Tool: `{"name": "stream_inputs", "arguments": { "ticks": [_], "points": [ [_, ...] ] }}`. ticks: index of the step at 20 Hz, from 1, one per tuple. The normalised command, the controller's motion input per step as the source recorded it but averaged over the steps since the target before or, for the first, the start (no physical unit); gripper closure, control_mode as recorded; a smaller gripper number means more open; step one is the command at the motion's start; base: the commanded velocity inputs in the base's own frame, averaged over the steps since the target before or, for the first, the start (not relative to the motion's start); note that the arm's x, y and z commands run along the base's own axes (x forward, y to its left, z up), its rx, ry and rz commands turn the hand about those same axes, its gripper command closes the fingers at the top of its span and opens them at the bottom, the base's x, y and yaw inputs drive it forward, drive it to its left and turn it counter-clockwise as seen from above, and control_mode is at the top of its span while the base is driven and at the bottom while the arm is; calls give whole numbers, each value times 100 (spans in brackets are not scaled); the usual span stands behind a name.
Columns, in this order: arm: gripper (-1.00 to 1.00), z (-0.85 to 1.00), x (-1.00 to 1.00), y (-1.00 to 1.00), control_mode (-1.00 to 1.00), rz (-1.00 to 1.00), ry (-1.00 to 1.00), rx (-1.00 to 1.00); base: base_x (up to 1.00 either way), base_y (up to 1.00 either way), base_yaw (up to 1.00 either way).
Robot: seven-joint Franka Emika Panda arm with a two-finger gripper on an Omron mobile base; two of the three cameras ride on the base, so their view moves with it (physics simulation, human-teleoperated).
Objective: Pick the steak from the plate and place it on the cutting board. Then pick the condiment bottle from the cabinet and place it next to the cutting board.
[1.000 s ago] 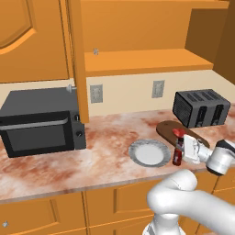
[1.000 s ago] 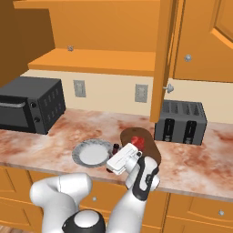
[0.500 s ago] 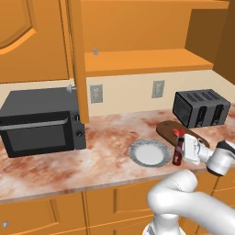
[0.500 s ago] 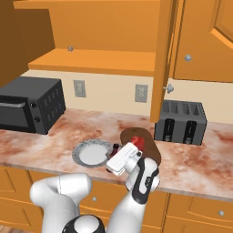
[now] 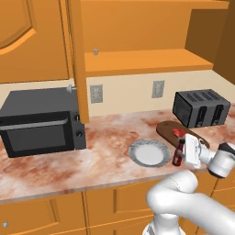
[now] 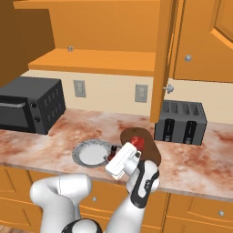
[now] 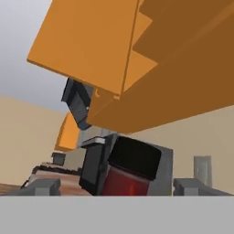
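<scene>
A pink-and-cream marbled countertop (image 5: 105, 151) is running beneath a beige wall with two outlets, carrying a black microwave (image 5: 39, 120) at the left and a black toaster (image 5: 201, 108) at the right. Above, the cabinet (image 5: 137, 41) is standing open, its shelf bare, its panelled door (image 6: 164, 54) swung out edge-on.

The round plate (image 5: 148, 152) is sitting empty near the counter's front edge. Just beside it the dark oval cutting board (image 5: 168, 129) is carrying the red steak (image 5: 178, 133).

The condiment bottle (image 5: 177, 153) is standing upright on the counter between plate and board; the left base view is showing it plainly, while the right base view is giving only a sliver of it (image 6: 110, 155) behind the white hand. The hand view is looking past the bottle's black cap (image 7: 135, 159) at close range. The gripper (image 5: 182, 151) is sitting around the bottle with its fingers (image 7: 43, 187) spread wide, apart from its sides.
</scene>
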Motion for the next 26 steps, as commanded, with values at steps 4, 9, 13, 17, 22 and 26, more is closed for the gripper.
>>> {"name": "stream_inputs", "arguments": {
  "ticks": [4,9,13,17,22,26],
  "points": [
    [-100,-23,-14,8,-100,0,-10,0,0,0,0],
    [-100,-3,-9,0,-100,0,-2,0,0,0,0],
    [-100,0,-11,0,-100,0,0,0,0,0,0],
    [-100,3,-15,0,-100,0,0,-1,0,0,0],
    [-100,9,-6,10,-100,0,0,-6,0,0,0],
    [-100,1,0,36,-100,0,5,-9,0,0,0]
  ]
}}
